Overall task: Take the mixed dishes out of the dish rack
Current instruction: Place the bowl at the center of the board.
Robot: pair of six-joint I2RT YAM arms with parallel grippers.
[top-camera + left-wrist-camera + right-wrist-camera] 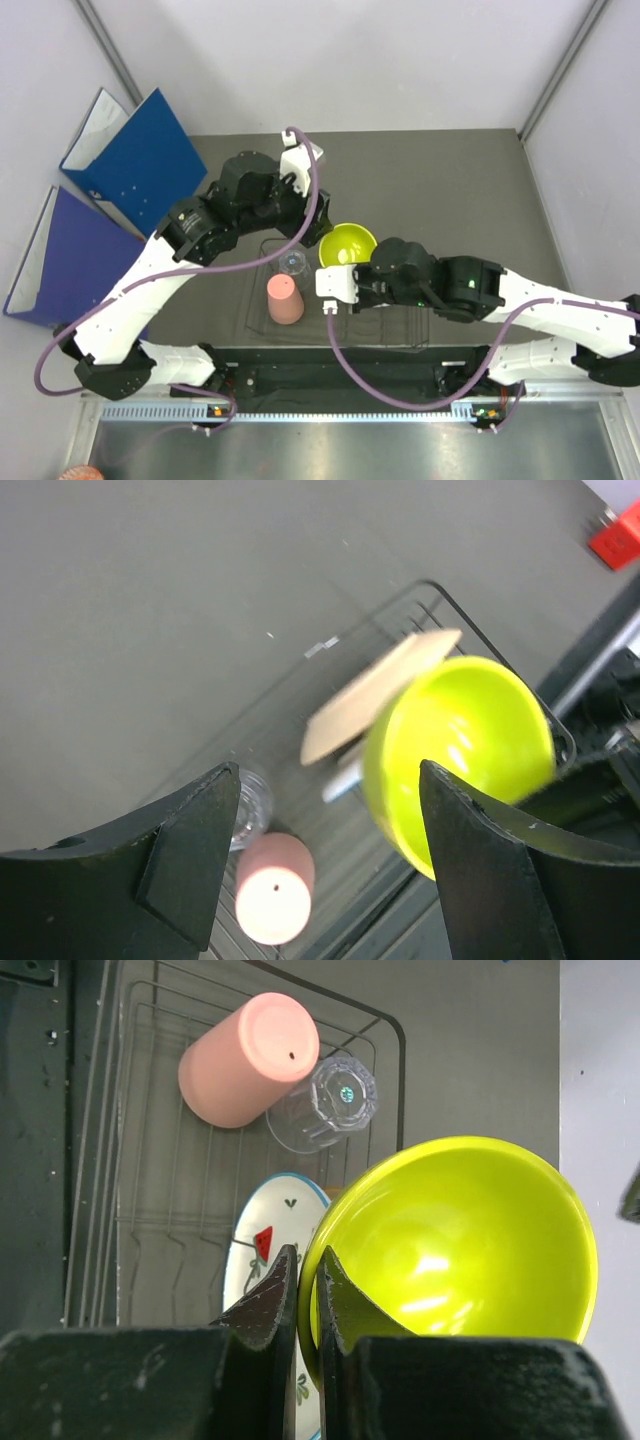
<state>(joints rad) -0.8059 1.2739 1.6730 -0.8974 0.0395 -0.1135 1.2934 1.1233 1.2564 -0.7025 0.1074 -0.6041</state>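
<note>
Right wrist view: the right gripper [305, 1272] is clenched on the rim of the lime-green bowl [450, 1260], one finger inside and one outside, with the bowl tilted up on edge. Just beside the outer finger, the white plate [250, 1260] with watermelon marks stands in the dish rack [130, 1160]. Farther ahead in the rack are the clear tumbler [325, 1105] and, right against it, the pink cup [245, 1060]. The left gripper [328, 780] hangs spread wide, grasping nothing, with the orange-tan plate [370, 695] beyond its fingertips.
</note>
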